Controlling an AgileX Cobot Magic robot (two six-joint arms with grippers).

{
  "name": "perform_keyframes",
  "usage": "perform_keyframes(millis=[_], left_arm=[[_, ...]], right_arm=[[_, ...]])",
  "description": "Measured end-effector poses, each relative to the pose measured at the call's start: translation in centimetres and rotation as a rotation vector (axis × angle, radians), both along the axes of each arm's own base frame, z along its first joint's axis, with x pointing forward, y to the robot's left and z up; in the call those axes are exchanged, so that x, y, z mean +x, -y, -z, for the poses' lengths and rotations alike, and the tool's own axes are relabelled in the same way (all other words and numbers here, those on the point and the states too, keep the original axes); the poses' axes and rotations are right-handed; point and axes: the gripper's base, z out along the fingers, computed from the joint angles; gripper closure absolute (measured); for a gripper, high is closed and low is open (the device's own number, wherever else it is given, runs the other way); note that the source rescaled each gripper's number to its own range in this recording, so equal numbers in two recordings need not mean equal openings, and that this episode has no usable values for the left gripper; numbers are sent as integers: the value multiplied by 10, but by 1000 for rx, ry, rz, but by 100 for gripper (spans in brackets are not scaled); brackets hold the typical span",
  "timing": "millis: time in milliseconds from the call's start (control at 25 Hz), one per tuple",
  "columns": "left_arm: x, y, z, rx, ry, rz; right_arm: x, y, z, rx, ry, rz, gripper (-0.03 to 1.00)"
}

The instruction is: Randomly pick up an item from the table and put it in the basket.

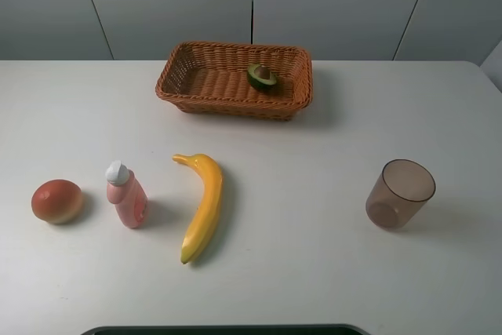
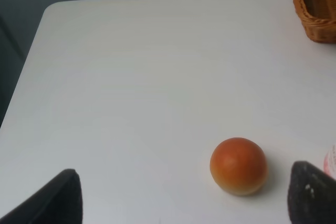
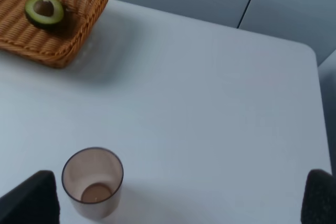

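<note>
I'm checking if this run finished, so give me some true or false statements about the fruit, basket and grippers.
1. The halved avocado, dark green with a brown pit, lies inside the orange-brown woven wicker basket. True.
2. The long yellow banana is in the basket too. False: it lies on the white table.
3. The translucent brown cup stands upright, apart from everything else. True.
4. The left gripper is shut on the round orange-red fruit. False: it is open; the fruit sits free on the table.

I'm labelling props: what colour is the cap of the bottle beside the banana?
White cap on a pink bottle; shows best in the exterior high view.
</note>
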Motion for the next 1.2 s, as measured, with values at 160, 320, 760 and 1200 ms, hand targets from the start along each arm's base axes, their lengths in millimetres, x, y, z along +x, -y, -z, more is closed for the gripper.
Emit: perform_keyframes(millis=[160,320,760,1200], left_arm=[[0,0,0,0,0,0],[0,0,0,0,0,0],[0,0,0,0,0,0],[0,0,0,0,0,2]], right_arm=[[-12,0,27,79,-13,25,-3],[-11,-6,42,135,-17,100,-3],[-2,-10,69,85,-69,184,-3],[-33,-14,89,61,133,146,-3]])
